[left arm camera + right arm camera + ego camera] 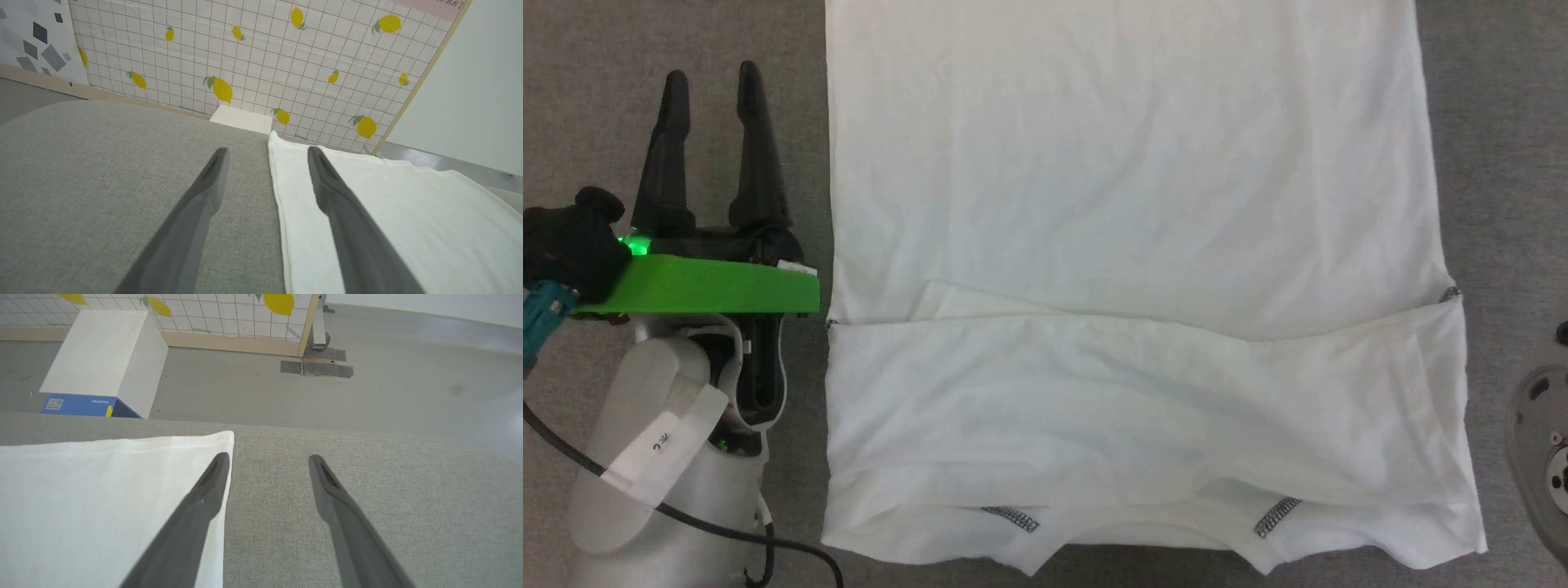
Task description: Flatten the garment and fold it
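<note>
Collar nearest, the garment (1127,204) is lying flat on the surface (1503,122), sleeves folded across. The left hand (712,75) and right hand (267,457) are hovering open beside its edges. Limp and thin, it is likely needing pinches at the far hem corners.

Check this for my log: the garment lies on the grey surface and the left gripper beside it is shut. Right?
No. The head view shows the left gripper beside the garment open, fingers apart; the garment does lie on the grey surface.
</note>
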{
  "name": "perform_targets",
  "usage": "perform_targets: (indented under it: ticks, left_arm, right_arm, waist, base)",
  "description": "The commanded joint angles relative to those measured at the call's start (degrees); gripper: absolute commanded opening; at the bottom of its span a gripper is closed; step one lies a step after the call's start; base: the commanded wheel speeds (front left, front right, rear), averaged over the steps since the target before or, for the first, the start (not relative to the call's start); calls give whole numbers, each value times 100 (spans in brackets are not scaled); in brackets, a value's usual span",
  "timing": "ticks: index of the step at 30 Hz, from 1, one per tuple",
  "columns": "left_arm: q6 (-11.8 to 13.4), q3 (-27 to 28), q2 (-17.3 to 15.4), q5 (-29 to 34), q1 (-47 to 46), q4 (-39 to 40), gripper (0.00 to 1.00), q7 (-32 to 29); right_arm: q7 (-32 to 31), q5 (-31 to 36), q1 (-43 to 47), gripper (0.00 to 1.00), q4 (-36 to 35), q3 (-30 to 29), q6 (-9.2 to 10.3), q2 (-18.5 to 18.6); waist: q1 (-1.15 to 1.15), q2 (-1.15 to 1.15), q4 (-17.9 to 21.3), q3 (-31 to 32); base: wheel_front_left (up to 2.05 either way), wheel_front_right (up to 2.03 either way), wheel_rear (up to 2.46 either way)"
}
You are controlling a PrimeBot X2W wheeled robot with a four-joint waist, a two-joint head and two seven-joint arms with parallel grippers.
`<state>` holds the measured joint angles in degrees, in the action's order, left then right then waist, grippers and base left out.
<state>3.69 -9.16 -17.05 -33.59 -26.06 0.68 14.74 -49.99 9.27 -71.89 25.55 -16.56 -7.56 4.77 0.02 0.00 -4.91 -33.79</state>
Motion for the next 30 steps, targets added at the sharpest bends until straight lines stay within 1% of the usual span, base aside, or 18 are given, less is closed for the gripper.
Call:
perform_targets:
  ticks: [1,3,5,9,10,14,15,16,17,20,24,26,29,30]
  left_arm:
    - [-38,40,40,82,-84,48,100,25]
    - [-56,78,57,139,-92,94,100,26]
    - [-77,136,98,162,-94,173,100,26]
    - [-70,221,131,242,-52,276,100,26]
    - [-85,238,145,274,-40,250,100,26]
    - [-117,283,183,290,-37,228,100,26]
    - [-130,282,170,292,-57,207,100,26]
    - [-151,278,142,299,-94,196,100,20]
    - [-185,267,83,314,-168,183,100,-20]
    - [-294,272,-145,346,-565,165,100,-226]
    - [-535,201,-527,318,-1532,19,100,-860]
    - [-654,140,-729,324,-2128,-164,100,-1237]
    - [-759,-33,-861,159,-2958,-675,100,-2083]
    - [-775,-94,-862,88,-3182,-843,100,-2366]
  right_arm:
    - [-299,162,-166,100,25,99,8,41]
    - [-848,337,-355,100,15,253,8,97]
    - [-1232,399,-465,100,-21,363,8,115]
    - [-1687,401,-527,100,-157,587,8,128]
    - [-1853,335,-434,100,-216,741,8,162]
    - [-2235,136,-223,100,-271,863,8,193]
    - [-2372,94,-177,75,-298,833,8,193]
    - [-2451,52,-154,34,-336,836,8,191]
    - [-2476,-1,-145,0,-418,821,8,190]
    - [-2506,-41,-148,0,-628,818,8,238]
    - [-2347,-143,-220,0,-862,915,8,245]
    - [-2271,-245,-245,0,-898,969,8,186]
    - [-2210,-359,-271,0,-920,1044,8,144]
    - [-2201,-375,-281,0,-928,1071,8,143]
  waist:
    - [-2,0,-535,-874]
    - [-2,0,-600,-1034]
    - [-2,0,-646,-1143]
    - [-2,0,-696,-1307]
    - [-2,0,-709,-1366]
    - [-2,0,-686,-1404]
    - [-2,0,-672,-1404]
    - [-2,0,-659,-1404]
    - [-2,0,-644,-1404]
    - [-2,0,-610,-1390]
    - [-2,0,-529,-1357]
    - [-2,0,-444,-1334]
    - [-2,0,-347,-1299]
    - [-2,0,-321,-1295]
  base:
    - [0,0,0]
    - [0,0,0]
    - [0,0,0]
    - [0,0,0]
    - [0,0,0]
    - [0,0,0]
    - [0,0,0]
    - [0,0,0]
    - [0,0,0]
    - [0,0,0]
    - [0,0,0]
    - [0,0,0]
    - [0,0,0]
    - [0,0,0]
